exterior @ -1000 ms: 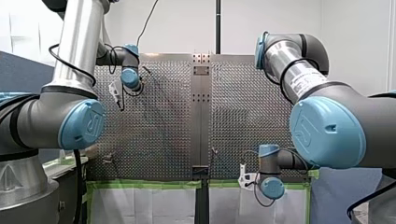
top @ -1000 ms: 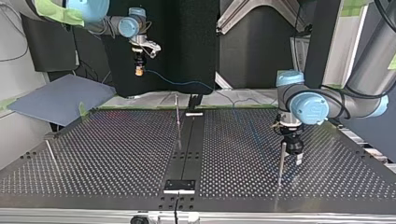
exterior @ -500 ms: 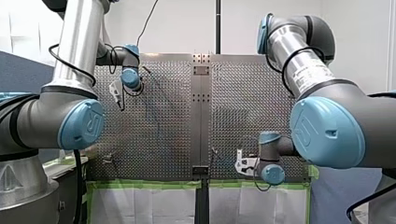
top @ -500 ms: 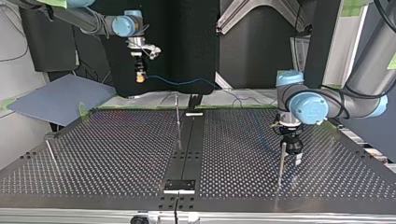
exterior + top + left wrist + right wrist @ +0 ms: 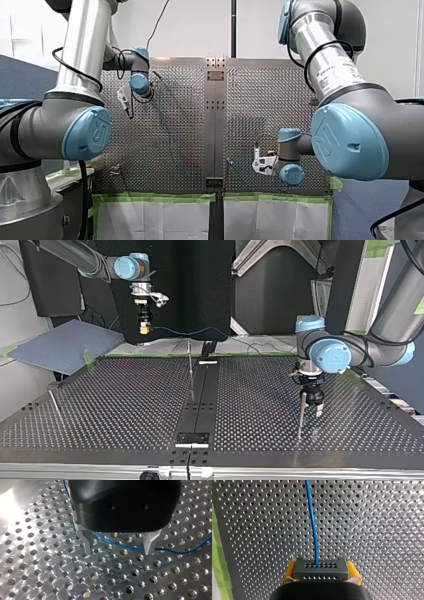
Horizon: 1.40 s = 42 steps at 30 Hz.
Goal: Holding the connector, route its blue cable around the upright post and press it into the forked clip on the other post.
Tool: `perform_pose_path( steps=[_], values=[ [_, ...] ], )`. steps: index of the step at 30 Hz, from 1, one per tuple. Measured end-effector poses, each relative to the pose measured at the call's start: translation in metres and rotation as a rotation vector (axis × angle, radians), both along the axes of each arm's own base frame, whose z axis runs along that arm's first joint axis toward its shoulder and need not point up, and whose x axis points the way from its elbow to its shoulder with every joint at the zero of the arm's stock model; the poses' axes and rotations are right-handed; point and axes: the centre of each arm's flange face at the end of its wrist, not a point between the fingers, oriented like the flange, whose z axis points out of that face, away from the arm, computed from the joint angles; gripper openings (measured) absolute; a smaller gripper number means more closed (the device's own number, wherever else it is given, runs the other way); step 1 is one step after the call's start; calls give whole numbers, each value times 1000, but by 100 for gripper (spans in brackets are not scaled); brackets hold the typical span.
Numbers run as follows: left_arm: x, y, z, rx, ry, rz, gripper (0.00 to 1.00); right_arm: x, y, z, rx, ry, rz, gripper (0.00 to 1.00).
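Grippers, two. My right gripper [image 5: 145, 329] is hanging fingers-down, raised above the table [image 5: 115, 410], its yellow pads [image 5: 290, 570] clamping the connector [image 5: 321, 568], one, from both sides. The blue cable [image 5: 313, 525], one, is running straight ahead from the connector. My left gripper [image 5: 118, 548] is pointing down close over the table, its metal fingers [image 5: 87, 542] standing wide apart, with the cable crossing the gap between them.

Posts, three. The near post [image 5: 301, 412] is standing just beside my left gripper. The middle post [image 5: 190, 362] and the far post [image 5: 54, 404] are standing well apart from it.
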Motion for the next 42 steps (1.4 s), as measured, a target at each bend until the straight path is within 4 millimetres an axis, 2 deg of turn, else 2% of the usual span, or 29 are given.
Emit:
perform_pose_path(
  steps=[10, 24, 31, 42],
  values=[
    [0, 1, 0, 1, 1, 10, 100, -12, 3, -27, 36, 23, -50, 0],
    [-7, 5, -5, -5, 51, 61, 100, -20, 0, -30, 47, 36, -79, 0],
    [-21, 3, -17, -5, 93, 74, 100, -20, 0, -30, 51, 37, -79, 0],
    [-51, 2, -7, -36, 82, 88, 100, -20, 0, -30, 50, 32, -79, 0]
  ],
)
